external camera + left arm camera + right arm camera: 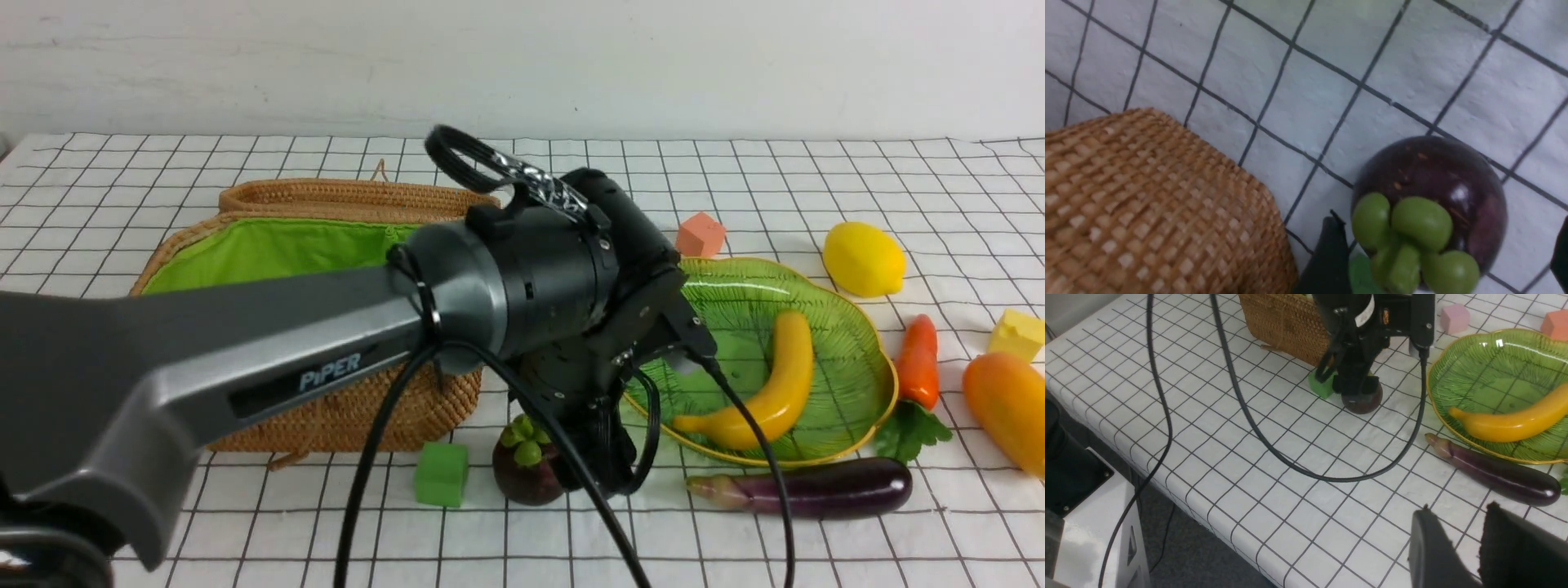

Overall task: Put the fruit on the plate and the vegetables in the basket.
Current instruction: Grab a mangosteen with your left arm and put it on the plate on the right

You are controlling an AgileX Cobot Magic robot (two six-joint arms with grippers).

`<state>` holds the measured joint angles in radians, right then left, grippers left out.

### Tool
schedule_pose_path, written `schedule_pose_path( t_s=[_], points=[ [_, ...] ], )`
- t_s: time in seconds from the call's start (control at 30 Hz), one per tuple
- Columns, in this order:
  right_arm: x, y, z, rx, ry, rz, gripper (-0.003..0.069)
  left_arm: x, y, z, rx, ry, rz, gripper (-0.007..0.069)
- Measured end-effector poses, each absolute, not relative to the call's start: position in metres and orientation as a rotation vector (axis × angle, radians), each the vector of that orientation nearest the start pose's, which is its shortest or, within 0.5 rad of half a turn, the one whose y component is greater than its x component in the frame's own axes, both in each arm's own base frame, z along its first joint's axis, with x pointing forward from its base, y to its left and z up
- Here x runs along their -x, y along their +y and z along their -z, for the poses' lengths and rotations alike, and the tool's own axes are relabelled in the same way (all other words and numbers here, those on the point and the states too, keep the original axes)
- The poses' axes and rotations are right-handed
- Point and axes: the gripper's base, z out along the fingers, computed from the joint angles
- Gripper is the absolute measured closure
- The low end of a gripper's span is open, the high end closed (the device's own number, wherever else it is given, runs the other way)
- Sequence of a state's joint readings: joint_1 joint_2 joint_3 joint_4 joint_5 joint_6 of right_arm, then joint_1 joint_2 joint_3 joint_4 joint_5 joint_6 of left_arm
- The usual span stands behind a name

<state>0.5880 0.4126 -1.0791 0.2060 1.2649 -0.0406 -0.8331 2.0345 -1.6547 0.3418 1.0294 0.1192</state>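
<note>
Your left gripper (pixel 1349 381) hung released, jaws either side of the mangosteen (pixel 526 469), which sat near on the cloth (pixel 245 523), left of the plate (pixel 849 343). The fruit step looked in hand; next you needed to clench it, lift, and carry it right to the plate. Your right gripper (pixel 1457 514) stood slightly parted, empty.

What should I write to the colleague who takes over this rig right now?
Left gripper: open, jaws on either side of the mangosteen, which sits on the cloth near the basket.
Right gripper: slightly open, empty.
Done: banana on the plate.
To do: mangosteen, lemon, mango to the plate; eggplant, carrot to the basket. All lie on the cloth.
</note>
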Motion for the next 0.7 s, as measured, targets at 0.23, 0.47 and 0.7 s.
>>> schedule_pose_path(
  t_s=[0.23, 0.47, 0.7],
  points=[
    [0.008, 0.017, -0.416, 0.71, 1.994, -0.584, 0.0446, -0.316, -0.306, -0.184, -1.473, 2.441, -0.36, -0.0006],
    [0.009, 0.017, -0.416, 0.716, 1.992, -0.593, 0.0445, -0.318, -0.306, -0.176, -1.452, 2.458, -0.381, 0.0036],
    [0.008, 0.017, -0.416, 0.717, 1.991, -0.586, 0.0444, -0.32, -0.326, -0.215, -1.384, 2.424, -0.317, 0.0036]
  ],
)
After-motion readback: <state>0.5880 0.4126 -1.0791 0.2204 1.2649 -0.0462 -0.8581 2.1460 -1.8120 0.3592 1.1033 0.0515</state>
